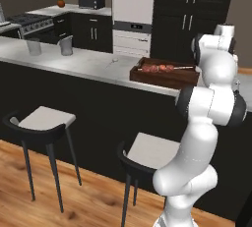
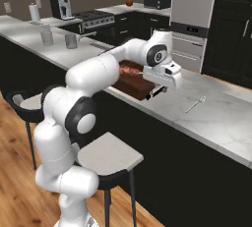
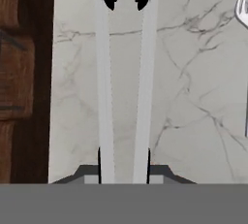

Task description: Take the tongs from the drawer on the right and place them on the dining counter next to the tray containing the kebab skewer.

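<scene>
My gripper (image 3: pixel 123 167) is shut on the tongs (image 3: pixel 145 97), whose two slim silver arms run away from the fingers to dark tips. The tongs hang low over the pale marble dining counter (image 3: pixel 193 97), just beside the edge of the dark wooden tray (image 3: pixel 19 72). From the right base, the gripper (image 2: pixel 158 91) is at the tray's (image 2: pixel 133 87) right end, with the kebab skewer (image 2: pixel 129 70) partly behind my arm. From the left base, the tray (image 1: pixel 165 76) holds the kebab skewer (image 1: pixel 160 68) on the dining counter (image 1: pixel 74 59); my arm hides the hand. The drawer is out of view.
A fork (image 2: pixel 195 104) lies on the counter right of the gripper, its head at the top-right edge of the hand view. A small utensil (image 1: pixel 112 63) lies left of the tray. Two grey cups (image 1: pixel 33 46) (image 1: pixel 66 45) stand further left. Stools (image 1: pixel 44 118) (image 1: pixel 152 150) stand below.
</scene>
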Robot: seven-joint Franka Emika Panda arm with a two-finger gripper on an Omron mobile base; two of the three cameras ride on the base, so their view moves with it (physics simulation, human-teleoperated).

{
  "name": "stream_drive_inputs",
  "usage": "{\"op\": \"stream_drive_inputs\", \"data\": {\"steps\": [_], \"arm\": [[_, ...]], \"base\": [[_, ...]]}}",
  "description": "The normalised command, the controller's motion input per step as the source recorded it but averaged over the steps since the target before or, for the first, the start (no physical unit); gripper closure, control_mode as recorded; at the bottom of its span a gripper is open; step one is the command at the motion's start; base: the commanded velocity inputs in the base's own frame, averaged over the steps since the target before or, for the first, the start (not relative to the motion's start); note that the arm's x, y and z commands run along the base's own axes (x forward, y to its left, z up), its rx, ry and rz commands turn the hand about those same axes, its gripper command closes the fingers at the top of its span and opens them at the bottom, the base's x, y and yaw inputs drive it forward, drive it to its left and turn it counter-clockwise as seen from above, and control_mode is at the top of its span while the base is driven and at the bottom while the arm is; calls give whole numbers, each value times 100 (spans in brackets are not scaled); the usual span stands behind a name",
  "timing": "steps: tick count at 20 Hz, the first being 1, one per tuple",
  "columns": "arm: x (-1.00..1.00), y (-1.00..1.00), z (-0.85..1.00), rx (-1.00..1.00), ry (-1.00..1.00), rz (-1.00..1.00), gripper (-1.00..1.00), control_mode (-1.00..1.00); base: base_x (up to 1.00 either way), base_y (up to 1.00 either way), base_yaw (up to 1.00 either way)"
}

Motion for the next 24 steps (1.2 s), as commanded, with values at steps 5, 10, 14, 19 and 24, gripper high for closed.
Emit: {"op": "stream_drive_inputs", "data": {"steps": [5,10,14,19,24], "arm": [[14,-23,-29,7,0,-3,100,-100],[12,-19,-25,9,-1,-1,100,-100],[18,-3,-19,1,-4,-3,100,-100],[21,0,-22,0,-6,-3,100,-100],[24,0,-27,0,-2,-3,100,-100]], "base": [[0,0,0],[0,0,0],[0,0,0],[0,0,0],[0,0,0]]}}
